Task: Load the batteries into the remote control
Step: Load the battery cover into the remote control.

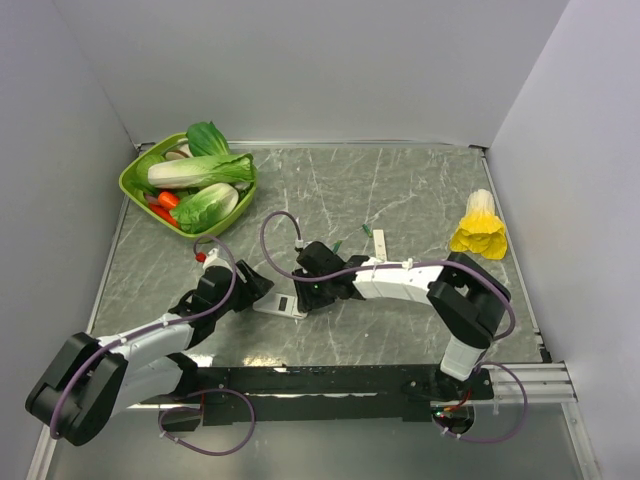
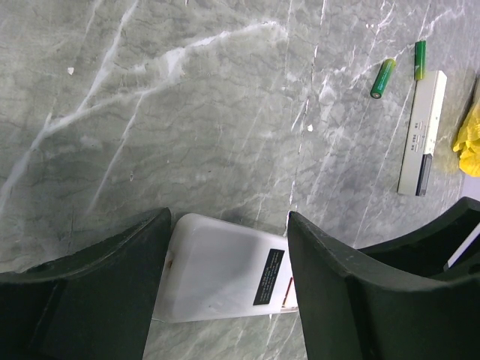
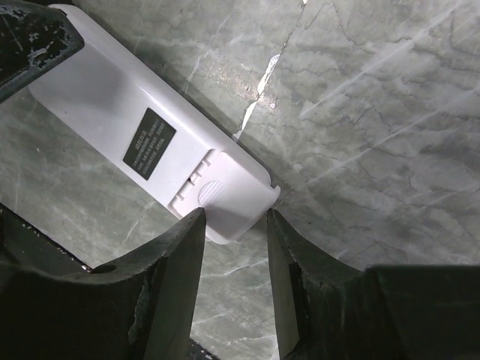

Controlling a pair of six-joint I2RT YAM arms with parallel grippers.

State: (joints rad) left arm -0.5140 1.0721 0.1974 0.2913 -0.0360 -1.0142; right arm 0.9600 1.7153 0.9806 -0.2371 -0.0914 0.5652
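Opening the remote control (image 3: pixel 150 142) (back up, cover partly open): left end effector (image 2: pixel 229 262) straddling, right end effector (image 3: pixel 232 247) spread at cover end; next, slide cover off.

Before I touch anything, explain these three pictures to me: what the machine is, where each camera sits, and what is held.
These are two robot arms bolted at the near edge of a marble-patterned table. One picture looks down from above and behind them. The other two come from cameras on each wrist, looking past that arm's own dark fingers.

Both arms meet over the remote control, which lies white back up. The left claw straddles it, and the right claw sits at its ridged cover end. I cannot tell whether either is squeezing it.

Also on the table are a green basket of toy vegetables, a yellow toy, a white-and-black bar and two green cylinders.
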